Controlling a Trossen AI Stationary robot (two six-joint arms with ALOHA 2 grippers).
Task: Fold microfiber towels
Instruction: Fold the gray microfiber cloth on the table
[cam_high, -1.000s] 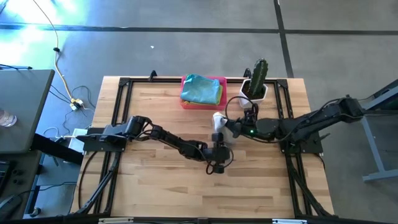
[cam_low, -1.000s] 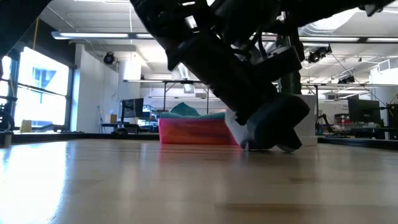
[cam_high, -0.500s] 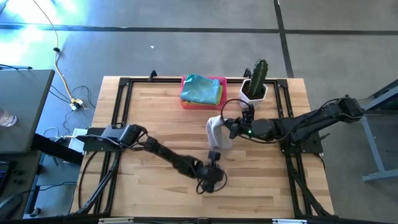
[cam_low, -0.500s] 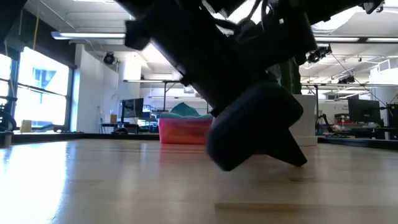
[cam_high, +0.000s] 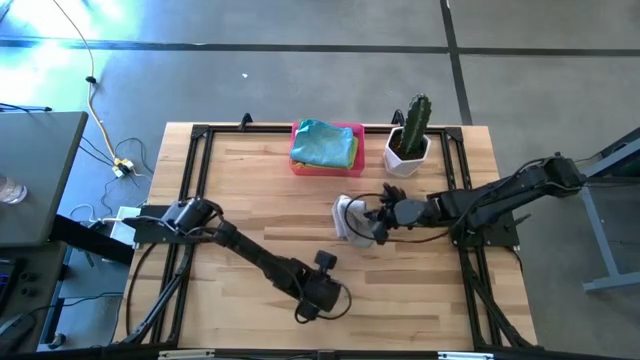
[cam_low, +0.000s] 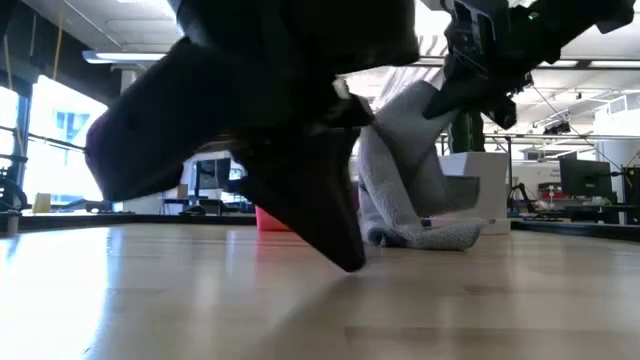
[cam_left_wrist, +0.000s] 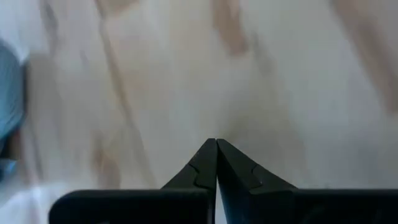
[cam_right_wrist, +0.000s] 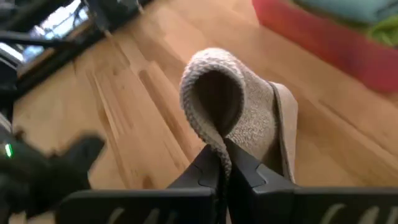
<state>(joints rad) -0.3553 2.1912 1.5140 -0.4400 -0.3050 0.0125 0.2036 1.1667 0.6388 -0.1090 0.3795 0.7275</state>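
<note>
A grey microfiber towel stands bunched right of the table's middle, with my right gripper shut on it. In the right wrist view the towel curls into a hollow loop just past the fingertips. My left gripper is shut with nothing in it, low over bare wood near the front edge and well apart from the towel. Its joined tips point down at the boards. In the low view it fills the foreground as a dark mass. My right gripper pinches the grey towel between its two fingers at the base of the curled loop; one layer or several, I cannot tell. The fingers come from the table's right, slanting down. The towel hangs slack below them, with its lower end on the table.
A pink tray with teal and green towels stands at the back middle. A cactus in a white pot is to its right. Black frame rails run round the tabletop. Bare wood lies to the left and front.
My left gripper has drawn away from the grey towel toward the table's near edge and a little left, tipping more steeply down. My right gripper has rolled and tipped down, keeping its hold. The towel now hangs from it shorter, its lower end on the table.
</note>
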